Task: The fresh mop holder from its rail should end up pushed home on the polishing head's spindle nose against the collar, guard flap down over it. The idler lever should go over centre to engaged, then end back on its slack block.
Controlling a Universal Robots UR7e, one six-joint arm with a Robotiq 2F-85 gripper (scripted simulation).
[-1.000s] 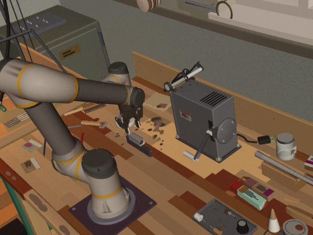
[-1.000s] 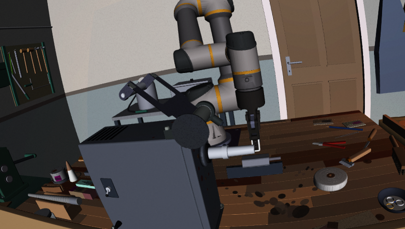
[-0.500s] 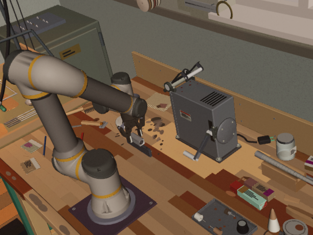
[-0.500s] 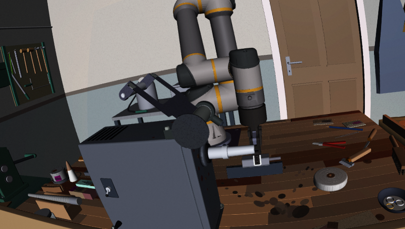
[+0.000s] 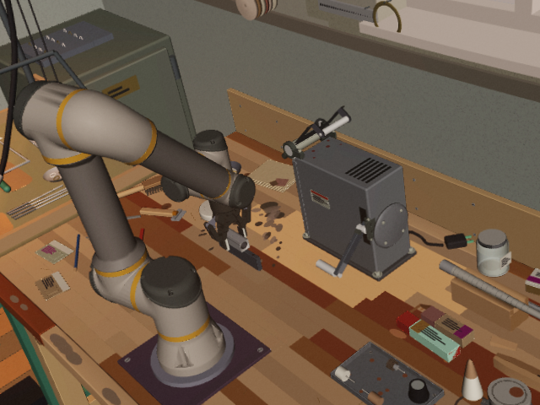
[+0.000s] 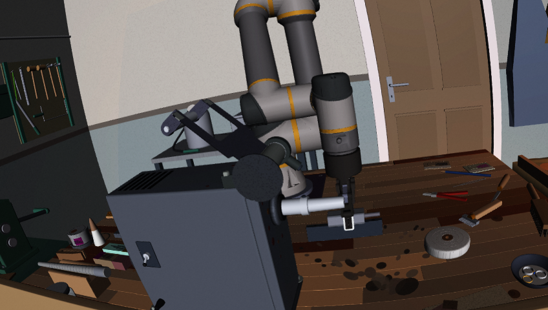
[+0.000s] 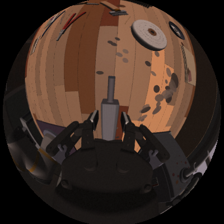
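The grey mop holder (image 5: 238, 242) lies on its dark rail (image 5: 251, 258) on the bench, left of the polishing head (image 5: 355, 205). My gripper (image 5: 232, 240) is down around the holder (image 7: 110, 121) and stands open, holding nothing. The holder's thin stem (image 7: 111, 89) points away from the wrist. In the second side camera the pale spindle nose (image 6: 312, 205) sticks out of the head toward the gripper (image 6: 348, 222), just above the holder (image 6: 347, 219) and the rail (image 6: 344, 231). The guard flap (image 6: 257, 177) sits above the spindle. The idler lever (image 5: 344, 258) hangs down on the head's side.
The polishing head stands close on the right of the gripper. A round buffing wheel (image 6: 447, 241) lies on the bench beyond the rail. Pliers (image 6: 447, 195), a brush (image 6: 480, 212) and a dish (image 6: 532, 270) lie farther off. A backboard (image 5: 392, 170) runs behind the head.
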